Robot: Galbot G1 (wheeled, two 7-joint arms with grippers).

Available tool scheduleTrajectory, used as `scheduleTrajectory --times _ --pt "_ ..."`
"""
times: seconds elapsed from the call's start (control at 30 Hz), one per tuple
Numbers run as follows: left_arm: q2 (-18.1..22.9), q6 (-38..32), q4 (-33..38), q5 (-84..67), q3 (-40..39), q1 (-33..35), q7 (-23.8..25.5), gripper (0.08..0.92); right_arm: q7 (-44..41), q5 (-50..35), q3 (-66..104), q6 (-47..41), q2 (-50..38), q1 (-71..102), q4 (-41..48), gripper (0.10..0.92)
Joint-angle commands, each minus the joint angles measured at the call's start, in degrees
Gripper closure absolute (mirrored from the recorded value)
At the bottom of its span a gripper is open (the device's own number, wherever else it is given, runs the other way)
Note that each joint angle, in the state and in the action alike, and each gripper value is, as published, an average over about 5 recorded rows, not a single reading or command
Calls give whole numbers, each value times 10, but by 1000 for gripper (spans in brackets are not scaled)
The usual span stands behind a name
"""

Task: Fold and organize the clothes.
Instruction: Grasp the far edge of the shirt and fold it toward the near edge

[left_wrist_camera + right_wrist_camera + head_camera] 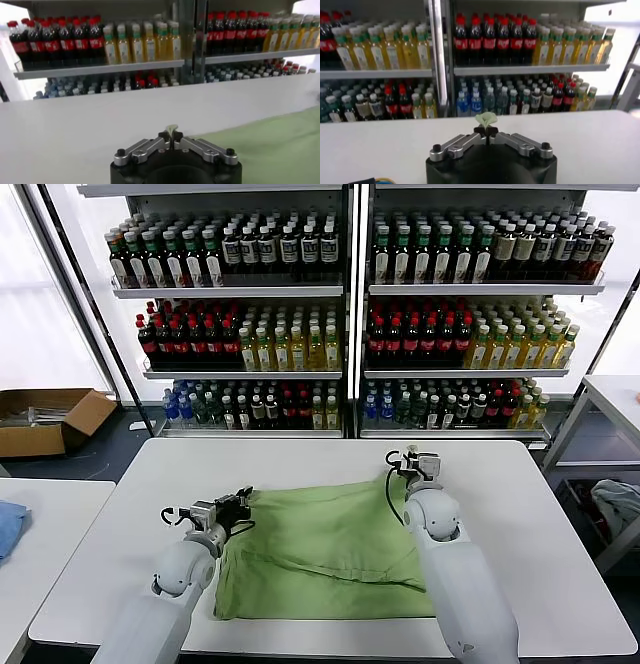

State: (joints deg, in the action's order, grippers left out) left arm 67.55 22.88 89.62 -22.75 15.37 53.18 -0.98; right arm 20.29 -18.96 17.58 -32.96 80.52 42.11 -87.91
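The light green shirt (330, 549) lies folded on the white table (110, 514), with no print or collar showing. My left gripper (243, 497) is shut on the shirt's far left corner; a pinch of green cloth (171, 130) sticks out between its fingertips. My right gripper (409, 456) is shut on the far right corner, with a tuft of green cloth (485, 119) poking out of the closed jaws. Both grippers are raised off the table, near its far half. More of the shirt (270, 145) shows in the left wrist view.
Shelves of bottles (340, 314) stand behind the table. A cardboard box (45, 419) sits on the floor at the left. A second white table (40, 534) at the left carries a blue cloth (8, 527). Another table (610, 399) stands at the right.
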Motion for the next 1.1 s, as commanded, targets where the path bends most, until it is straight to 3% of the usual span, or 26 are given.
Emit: scheduleTrajectory --times 0.03,0.63,1.1 --pt "-3 -8 43 3 6 18 0 907 2 -5 6 -1 -12 43 -86 914" --pt "-7 -22 119 27 51 123 12 907 -5 17 49 7 -27 213 -169 914" --pt "15 -28 146 61 66 187 21 907 -13 34 60 15 -30 284 -217 914"
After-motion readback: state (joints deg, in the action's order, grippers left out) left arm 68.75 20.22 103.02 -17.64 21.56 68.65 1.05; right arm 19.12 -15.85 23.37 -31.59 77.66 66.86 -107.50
